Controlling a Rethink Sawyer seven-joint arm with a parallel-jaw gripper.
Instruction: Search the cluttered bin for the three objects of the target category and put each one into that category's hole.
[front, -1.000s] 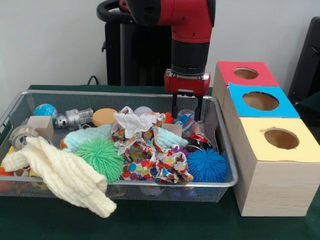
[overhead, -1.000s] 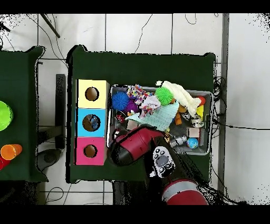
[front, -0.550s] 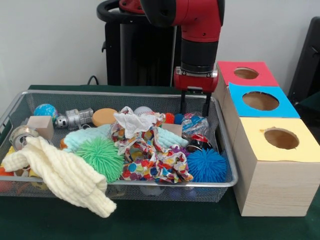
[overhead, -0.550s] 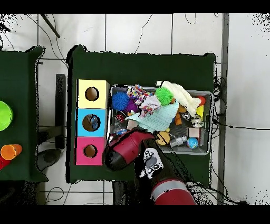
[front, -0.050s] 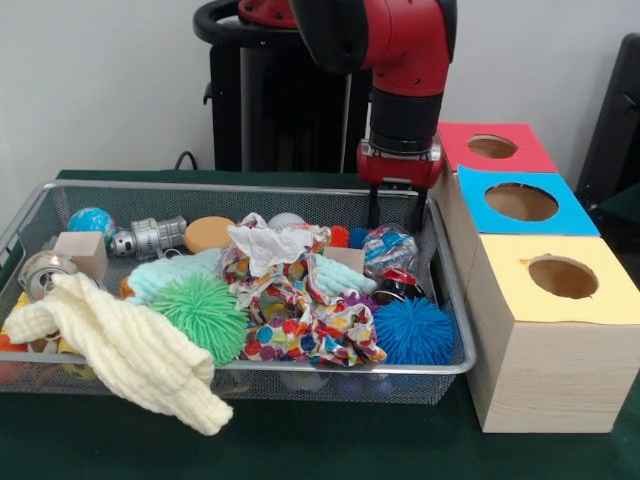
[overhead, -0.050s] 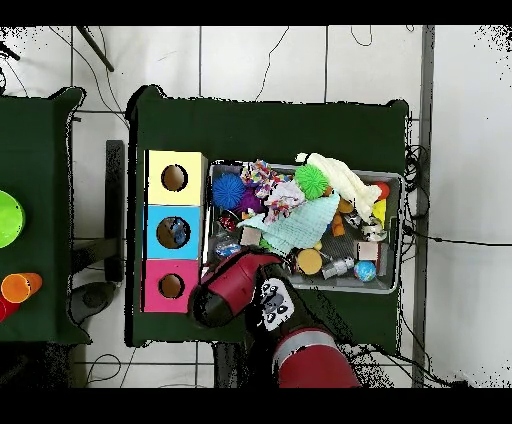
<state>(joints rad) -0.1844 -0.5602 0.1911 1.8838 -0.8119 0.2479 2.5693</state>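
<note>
My gripper (front, -0.050s: 397, 212) hangs open and empty over the far right corner of the wire bin (front, -0.050s: 452, 300), beside the red-topped box (front, -0.050s: 455, 147). Just below it lies a crinkly clear packet with blue inside (front, -0.050s: 388, 249). A blue spiky ball (front, -0.050s: 413, 331), a green spiky ball (front, -0.050s: 205, 312), a spotted cloth (front, -0.050s: 300, 312) and a cream knitted cloth (front, -0.050s: 130, 350) fill the bin's front. In the overhead view the red arm (overhead, -0.050s: 235, 285) hides the gripper at the bin's corner next to the red box (overhead, -0.050s: 155, 286).
Three holed boxes stand in a row beside the bin: red, blue (front, -0.050s: 565, 213) and yellow (front, -0.050s: 510, 290). At the bin's far left lie a globe ball (front, -0.050s: 91, 221), a wooden block (front, -0.050s: 82, 250), a silver toy (front, -0.050s: 150, 238) and an orange disc (front, -0.050s: 208, 233).
The gripper has moved sideways along the bin's far edge toward the boxes and sunk slightly, staying open and empty. The clear packet in the bin has shifted toward the boxes.
</note>
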